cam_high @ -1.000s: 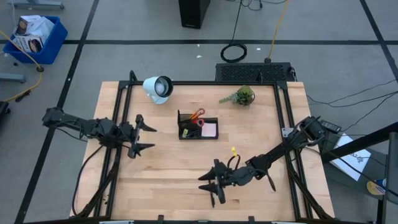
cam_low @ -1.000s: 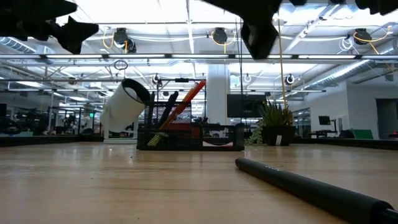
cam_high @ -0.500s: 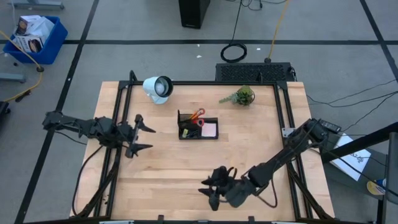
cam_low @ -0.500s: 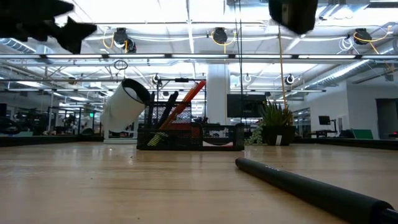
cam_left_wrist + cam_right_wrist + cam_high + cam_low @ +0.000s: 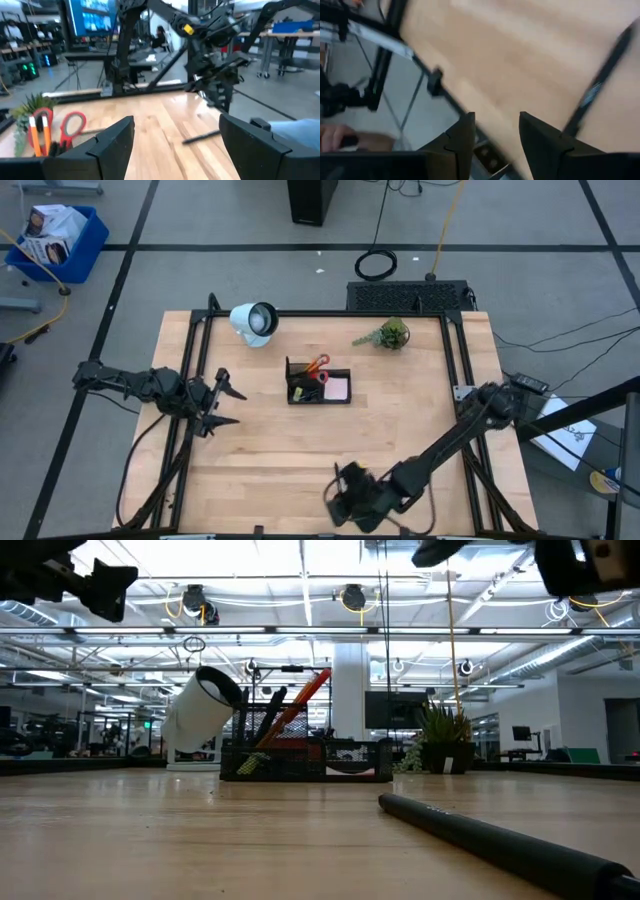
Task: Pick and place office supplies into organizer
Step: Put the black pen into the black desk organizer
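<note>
The black organizer (image 5: 318,383) stands mid-table and holds red-handled scissors (image 5: 318,365), a pink sticky-note pad (image 5: 337,388) and orange pencils (image 5: 37,127). A black pen (image 5: 500,838) lies flat on the wood near the front edge; it also shows in the right wrist view (image 5: 597,90) and the left wrist view (image 5: 200,136). My right gripper (image 5: 340,495) hangs open and empty above the table's near edge, beside the pen. My left gripper (image 5: 222,402) is open and empty, in the air left of the organizer.
A white round lamp (image 5: 253,322) stands at the far left and a small green plant (image 5: 390,334) at the far right. Black frame rails (image 5: 195,380) run along both sides of the table. Bare wood (image 5: 280,450) lies between the organizer and the near edge.
My right gripper has moved toward the table's near edge and turned, so its view now looks over that edge. In the low view it has swung off to the right. The pen and the organizer have stayed where they were.
</note>
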